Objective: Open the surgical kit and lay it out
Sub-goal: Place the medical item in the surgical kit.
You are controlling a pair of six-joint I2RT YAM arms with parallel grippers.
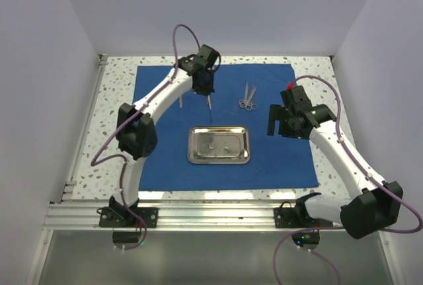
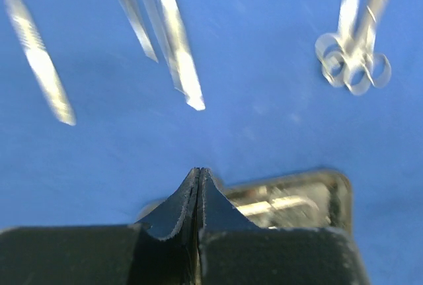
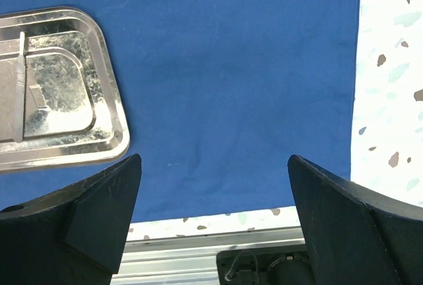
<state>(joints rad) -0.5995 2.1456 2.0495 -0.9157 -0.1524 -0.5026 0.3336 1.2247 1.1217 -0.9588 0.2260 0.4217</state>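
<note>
Kit laid open on the speckled counter point(image 1: 109, 100), both tools above the cloth.

The royal-blue cloth wrap point(image 1: 277, 159) lies spread flat, and the steel tray point(image 1: 238, 154) sits on it, to the left of the right tool point(image 3: 215, 157), whose fingers stand wide apart over bare cloth. The left tool point(image 2: 198, 176) has its fingers pressed together with nothing seen between them, and the tray shows just behind them. Ahead of its tips, tweezers point(image 2: 178, 60) lie on the cloth, a second slender instrument point(image 2: 39, 67) to their left and ring-handled forceps point(image 2: 353, 60) to the right. One thin piece point(image 3: 18, 86) rests inside the tray.
</note>
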